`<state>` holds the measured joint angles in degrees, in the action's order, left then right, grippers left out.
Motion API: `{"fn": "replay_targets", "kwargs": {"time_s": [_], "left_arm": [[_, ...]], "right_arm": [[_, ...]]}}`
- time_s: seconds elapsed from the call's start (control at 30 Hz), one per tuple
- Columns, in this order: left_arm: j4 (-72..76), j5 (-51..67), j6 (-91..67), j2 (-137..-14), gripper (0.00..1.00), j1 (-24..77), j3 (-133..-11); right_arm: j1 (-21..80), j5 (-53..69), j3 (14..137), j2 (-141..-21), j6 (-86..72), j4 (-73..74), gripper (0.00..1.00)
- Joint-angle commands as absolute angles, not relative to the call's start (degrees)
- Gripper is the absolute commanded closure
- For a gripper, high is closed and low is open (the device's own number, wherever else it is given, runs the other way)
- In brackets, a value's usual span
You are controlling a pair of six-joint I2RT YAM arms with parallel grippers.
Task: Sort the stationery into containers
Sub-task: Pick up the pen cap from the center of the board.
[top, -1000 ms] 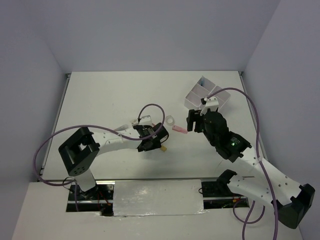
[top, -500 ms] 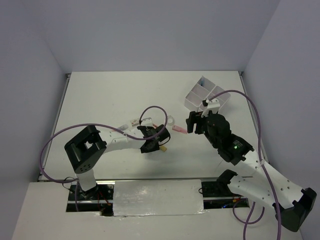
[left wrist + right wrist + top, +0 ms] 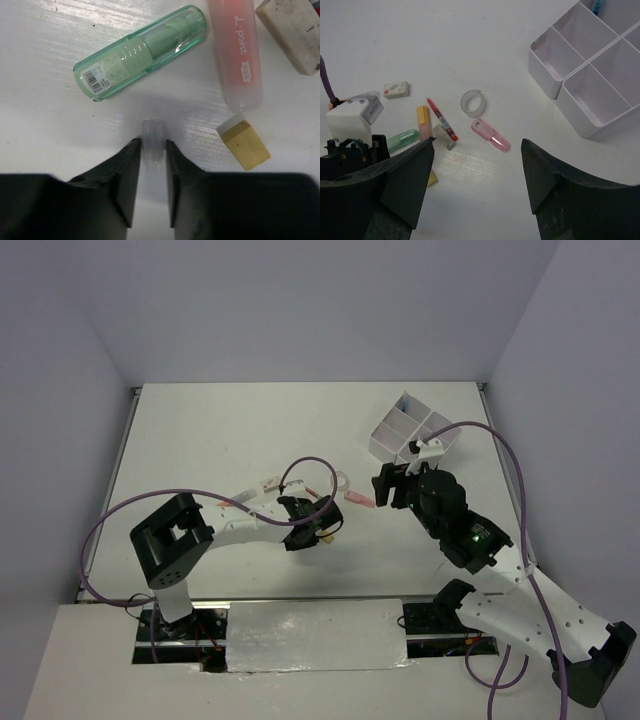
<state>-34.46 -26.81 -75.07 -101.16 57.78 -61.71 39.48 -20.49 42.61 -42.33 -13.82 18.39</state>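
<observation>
the left tool (image 3: 152, 150) is low at the table (image 3: 45, 120). its two black fingers are set narrow and press on either side of a small clear tube (image 3: 152, 131), whose end pokes out past the tips. i cannot tell whether the tube is lifted or resting on the table. just beyond it a green marker (image 3: 142, 52) lies on its side at a slant, with a barcode label at one end. to its right lies a pink-orange marker (image 3: 237, 55) printed "point". a small tan eraser (image 3: 246, 146) sits just beside its near end, and a grubby white eraser (image 3: 292, 32) lies past it.

the right tool (image 3: 477, 150) hangs above the table with its fingers spread wide and nothing between them. beyond its tips a pink marker (image 3: 490, 135) lies alone. a white tape ring (image 3: 473, 103) lies flat just past it, and a red pen (image 3: 440, 118) slants to the left. a small grey eraser (image 3: 444, 136) is against the pen's near end.

farthest off, the white divided box (image 3: 560, 85) stands toward the table's far right, well apart from the loose stationery. a bit of something blue shows in its far compartment.
</observation>
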Motion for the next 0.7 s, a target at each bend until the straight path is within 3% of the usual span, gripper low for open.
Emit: {"fn": "replay_targets", "kwargs": {"time_s": [0.0, 0.17, 0.2, 0.33, 0.43, 0.57, 0.6, 0.67], "left_arm": [[-34.9, -23.91, -76.82, -102.48, 0.65, 58.1, -59.15], [-32.26, -23.12, -75.68, -100.99, 0.85, 57.48, -56.17], [-30.69, -22.68, -75.33, -100.64, 1.0, 57.22, -55.55], [-25.42, -21.54, -72.44, -95.99, 1.0, 57.22, -52.04], [-24.43, -24.6, -69.01, -82.94, 1.0, 58.44, -49.32], [-29.17, -31.19, -64.26, -66.91, 1.0, 58.54, -49.04], [-30.4, -33.2, -62.94, -64.01, 1.0, 58.45, -49.48], [-32.25, -34.19, -57.32, -56.71, 1.0, 57.75, -51.06]], "right_arm": [[39.46, -19.95, 42.01, -41.04, -13.27, 15.47, 0.23], [39.64, -19.51, 41.92, -41.04, -13.18, 15.21, 0.23], [39.55, -19.42, 41.66, -40.96, -13.18, 15.03, 0.23], [38.94, -16.62, 40.78, -41.83, -13.53, 13.28, 0.21], [34.64, -6.44, 41.13, -45.43, -13.97, 12.13, 0.21], [33.05, 13.03, 44.46, -55.94, -8.46, 12.57, 0.24], [33.57, 15.53, 45.6, -55.99, -7.57, 12.92, 0.24], [35.32, 17.92, 49.19, -67.18, -4.05, 14.23, 0.29]]}}
